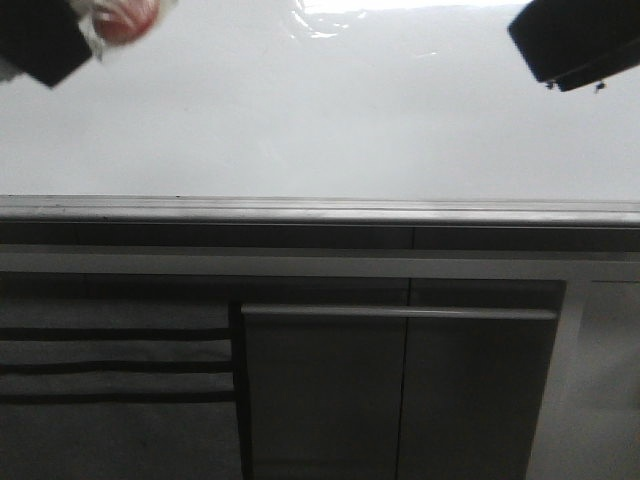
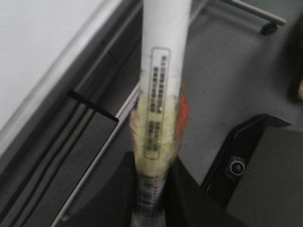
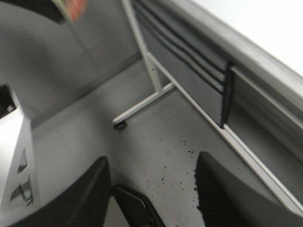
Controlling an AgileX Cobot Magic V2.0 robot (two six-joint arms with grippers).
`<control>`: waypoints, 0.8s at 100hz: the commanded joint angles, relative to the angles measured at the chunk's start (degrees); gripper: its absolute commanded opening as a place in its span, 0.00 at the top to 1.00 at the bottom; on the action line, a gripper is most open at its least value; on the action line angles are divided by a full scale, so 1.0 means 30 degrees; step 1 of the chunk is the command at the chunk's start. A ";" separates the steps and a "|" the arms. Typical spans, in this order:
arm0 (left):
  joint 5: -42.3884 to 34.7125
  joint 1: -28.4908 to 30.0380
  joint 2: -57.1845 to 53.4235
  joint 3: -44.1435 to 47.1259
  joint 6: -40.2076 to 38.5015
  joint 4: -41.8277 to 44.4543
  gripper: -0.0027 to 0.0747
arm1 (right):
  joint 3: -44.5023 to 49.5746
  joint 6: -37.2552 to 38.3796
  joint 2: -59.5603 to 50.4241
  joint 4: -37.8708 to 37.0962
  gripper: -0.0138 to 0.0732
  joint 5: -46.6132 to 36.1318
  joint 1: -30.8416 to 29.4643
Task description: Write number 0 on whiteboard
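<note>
The whiteboard (image 1: 330, 120) fills the upper half of the front view, glossy and blank, with a grey rail (image 1: 320, 210) along its lower edge. No number 0 shows on the part in view. My left gripper (image 2: 150, 198) is shut on a white marker pen (image 2: 163, 56) that has a barcode label and yellowish tape round it; the tip is out of frame. In the front view the left gripper (image 1: 45, 40) and the taped pen (image 1: 120, 20) are at the top left corner. My right gripper (image 3: 151, 189) is open and empty, and sits at the top right in the front view (image 1: 575, 45).
Dark grey cabinet panels (image 1: 400, 390) with a handle bar (image 1: 400, 313) stand below the board. The right wrist view shows a speckled grey floor (image 3: 161, 142) and a white stand leg with a caster (image 3: 120, 125). The board's rail also runs through the left wrist view (image 2: 71, 71).
</note>
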 commanded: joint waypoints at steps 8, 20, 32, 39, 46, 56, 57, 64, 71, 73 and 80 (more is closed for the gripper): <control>-0.1078 -0.1985 0.0139 -0.0306 0.0267 -0.0008 0.99 | -0.2436 -0.0953 0.1606 -0.1114 0.43 0.1092 0.1438; -0.1495 -0.2886 0.0560 -0.0306 0.0267 0.1094 0.99 | -0.4016 -0.1665 0.3011 -0.3238 0.43 0.1405 0.2873; -0.1499 -0.3042 0.1074 -0.0306 0.0267 0.1495 0.99 | -0.5688 -0.1715 0.4171 -0.5229 0.43 0.1522 0.4292; -0.1585 -0.3042 0.1343 -0.0341 0.0267 0.1707 0.99 | -0.6539 -0.1744 0.4804 -0.5922 0.43 0.1478 0.5045; -0.1585 -0.3042 0.1530 -0.0341 0.0301 0.1995 0.99 | -0.7268 -0.1744 0.5390 -0.6661 0.43 0.1478 0.5686; -0.1585 -0.3042 0.1619 -0.0341 0.0307 0.2391 0.99 | -0.8068 -0.1896 0.6261 -0.7349 0.43 0.1478 0.6367; -0.1585 -0.3042 0.1619 -0.0341 0.0307 0.2447 0.99 | -0.8114 -0.1957 0.6322 -0.7393 0.43 0.1478 0.6454; -0.1546 -0.3042 0.1619 -0.0430 0.0562 0.2485 0.99 | -0.8498 -0.2374 0.6862 -0.7393 0.43 0.1356 0.6823; -0.1546 -0.3042 0.1619 -0.0471 0.0677 0.2485 0.99 | -0.8736 -0.2375 0.7404 -0.7393 0.43 0.1217 0.7089; -0.1546 -0.3042 0.1619 -0.0471 0.0677 0.2485 0.99 | -0.8771 -0.2375 0.7551 -0.7393 0.43 0.1217 0.7094; -0.1506 -0.3042 0.1619 -0.0471 0.0677 0.2626 0.99 | -0.8923 -0.2375 0.7843 -0.7393 0.43 0.1179 0.7171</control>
